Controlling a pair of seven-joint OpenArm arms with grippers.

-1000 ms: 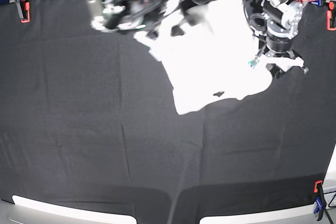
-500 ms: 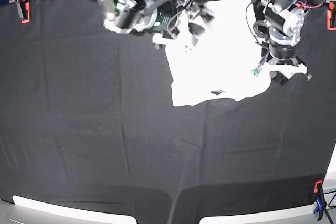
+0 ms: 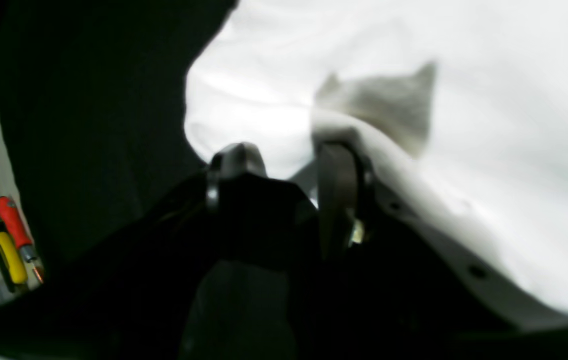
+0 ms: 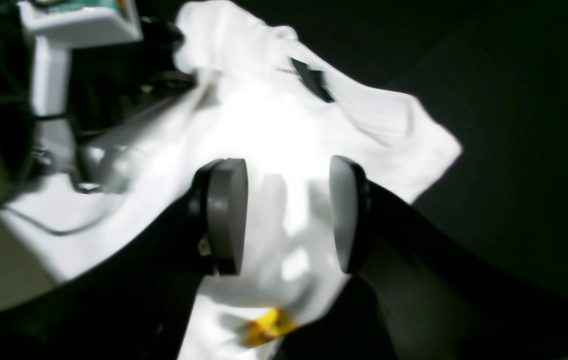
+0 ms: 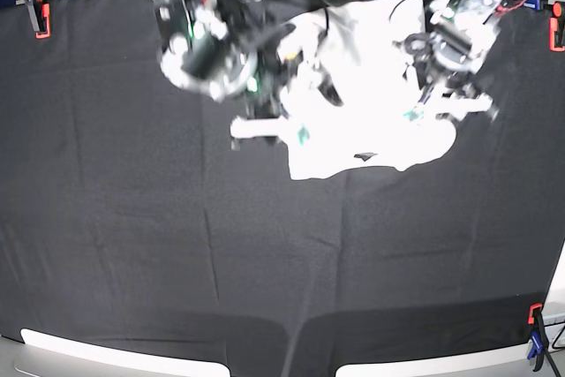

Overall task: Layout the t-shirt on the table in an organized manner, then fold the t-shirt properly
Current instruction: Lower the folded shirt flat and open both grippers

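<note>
Now spread crumpled white cotton t-shirt (image 5: pixel 375 86) toward one o'clock on black cloth tabletop (image 5: pixel 177 245); left hand (image 3: pixel 284 165) part open, right hand (image 4: pixel 286 215) open.

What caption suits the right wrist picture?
Open right gripper above the crumpled white t-shirt on the black table.

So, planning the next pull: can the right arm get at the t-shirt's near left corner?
Probably yes: the right gripper hangs open over the t-shirt, nothing between them.
</note>
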